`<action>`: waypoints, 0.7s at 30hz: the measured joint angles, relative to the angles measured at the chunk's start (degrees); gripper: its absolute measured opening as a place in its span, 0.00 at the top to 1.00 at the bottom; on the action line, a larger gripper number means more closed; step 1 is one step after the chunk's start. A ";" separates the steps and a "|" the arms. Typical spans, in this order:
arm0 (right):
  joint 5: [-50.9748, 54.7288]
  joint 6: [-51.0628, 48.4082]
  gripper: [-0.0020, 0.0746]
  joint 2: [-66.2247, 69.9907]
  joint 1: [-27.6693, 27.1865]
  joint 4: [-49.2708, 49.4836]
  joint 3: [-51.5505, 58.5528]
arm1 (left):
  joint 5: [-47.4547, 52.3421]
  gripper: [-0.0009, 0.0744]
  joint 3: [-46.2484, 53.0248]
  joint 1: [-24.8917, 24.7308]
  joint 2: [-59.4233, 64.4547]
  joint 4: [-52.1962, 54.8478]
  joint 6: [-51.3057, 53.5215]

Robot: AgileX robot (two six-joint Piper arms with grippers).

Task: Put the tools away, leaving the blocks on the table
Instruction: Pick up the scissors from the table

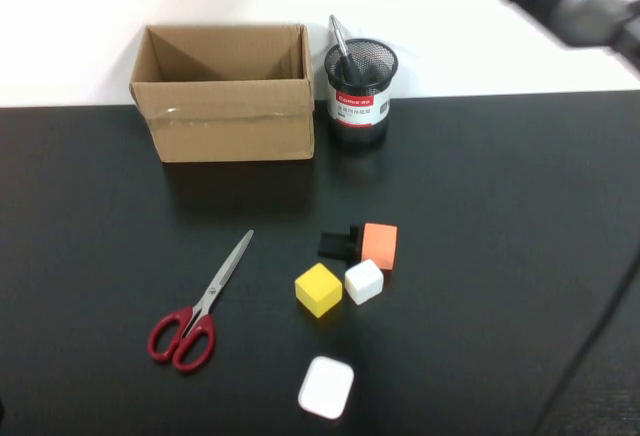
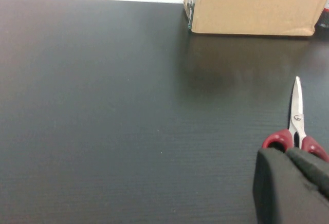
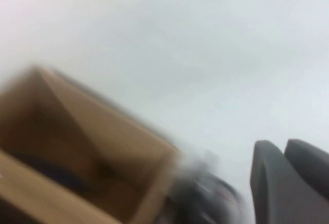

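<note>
High view: red-handled scissors (image 1: pixel 198 308) lie on the black bench (image 1: pixel 480 236) at six o'clock from the cardboard box (image 1: pixel 225 91); yellow cube (image 1: pixel 318 289), white cube (image 1: pixel 363 281), orange block (image 1: pixel 379 245), black block (image 1: pixel 335 244) and flat white square (image 1: pixel 326 387) cluster centrally. A mesh pen cup (image 1: pixel 361 91) stands beside the box. Left wrist view: left gripper (image 2: pixel 295 183), jaws closed and empty, is held well above the bench, away from the scissors. Right wrist view: right gripper (image 3: pixel 288 178), jaws closed, empty, raised above the box.
</note>
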 joint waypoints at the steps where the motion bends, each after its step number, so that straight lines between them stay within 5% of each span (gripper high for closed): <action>1: 3.17 -3.96 0.98 -1.16 0.00 1.36 0.00 | 0.00 0.99 0.00 0.00 0.00 0.00 0.00; 5: 10.47 -6.91 0.98 -6.02 0.00 4.06 2.37 | 0.00 0.99 0.00 0.00 0.00 0.00 0.00; 21: 6.47 -1.82 0.98 -33.92 0.00 7.61 39.09 | 0.00 0.99 0.00 0.00 0.00 -0.35 0.00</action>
